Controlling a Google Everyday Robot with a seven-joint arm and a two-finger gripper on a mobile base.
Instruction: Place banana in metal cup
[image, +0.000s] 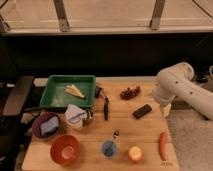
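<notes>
The banana, pale yellow, lies in a green tray at the back left of the wooden table. The metal cup, round with a bluish inside, stands upright near the front middle of the table, well apart from the tray. My white arm bends over the table's right edge and runs off the frame to the right. The gripper itself is open; it hangs under the end of the arm above the right side of the table, far from both banana and cup.
A white cup and a dark bowl with a blue sponge sit in front of the tray. A red bowl, an apple, a carrot-like stick, a black block, red grapes and a black tool lie around.
</notes>
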